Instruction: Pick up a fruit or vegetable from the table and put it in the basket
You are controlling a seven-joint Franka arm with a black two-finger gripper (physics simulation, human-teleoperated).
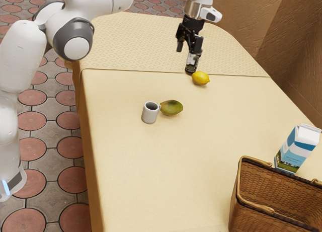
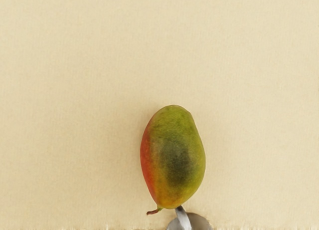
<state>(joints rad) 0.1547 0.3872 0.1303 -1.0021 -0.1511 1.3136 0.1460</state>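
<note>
Across the cream table (image 1: 126,181) in the exterior view, a mango (image 1: 172,107) and a lemon (image 1: 200,78) lie apart: the mango is an oval, green with a ruddy tinge, and the lemon is yellow and pointed at its tip. The black gripper (image 1: 188,48) is raised above the table with its jaws open, the two fingers apart. A small upright jar (image 1: 191,64) with a dark base stands near the lemon. A smooth grey mug (image 1: 150,112), cylindrical, stands beside the mango. Toward the exterior view's lower right, a woven brown basket (image 1: 256,184) with angular sides and a rounded rim stands near a blue-and-white carton (image 1: 297,146). The cloth is plain in its nearer part and finely patterned beyond a straight seam; rounded reddish tiles (image 1: 31,147) set in grey pave the floor, and a rough brown wall (image 1: 302,51) rises behind. In the wrist view the mango lies on the pale, fine-grained cloth, green-gold with a red flank, a dark patch and a short curled stem (image 2: 152,212), its stem end at the mug's handle (image 2: 183,218).
</note>
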